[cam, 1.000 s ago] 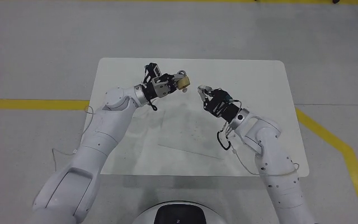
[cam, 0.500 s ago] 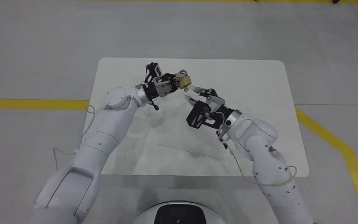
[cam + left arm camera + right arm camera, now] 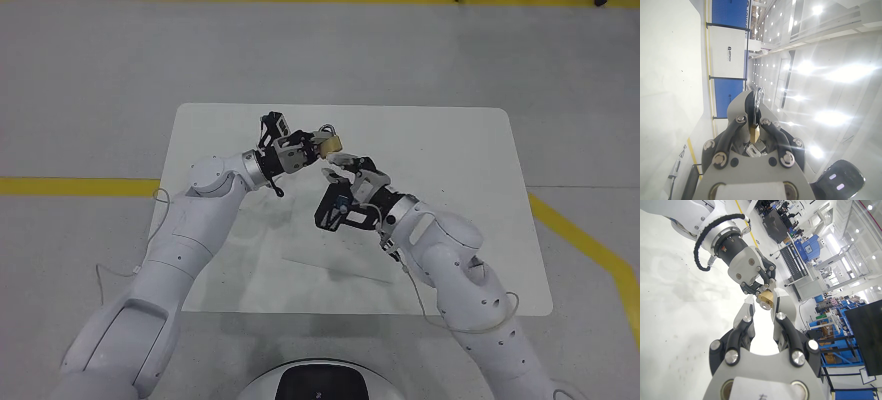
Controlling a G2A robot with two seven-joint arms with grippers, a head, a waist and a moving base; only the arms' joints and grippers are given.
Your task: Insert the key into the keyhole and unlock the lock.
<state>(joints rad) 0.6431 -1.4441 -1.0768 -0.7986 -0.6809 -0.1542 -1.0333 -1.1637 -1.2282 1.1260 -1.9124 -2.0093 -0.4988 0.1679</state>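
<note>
1. Left gripper [image 3: 756, 106] was clamped on the brass lock [image 3: 767, 296], which it held above the table [image 3: 450, 140].
2. Right gripper [image 3: 763, 295] stood wide, its fingers flanking the key [image 3: 765, 305] at the keyhole.
3. The key was judged small, rigid and slippery; it should be pinched by its flat head.

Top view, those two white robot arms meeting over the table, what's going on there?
The left hand grips a small brass padlock in the air above the white table. A silver key appears to sit at the padlock's keyhole end. The right hand is open, with its fingers on either side of the key but not closed on it, so the unlocking turn does not look begun yet.
</note>
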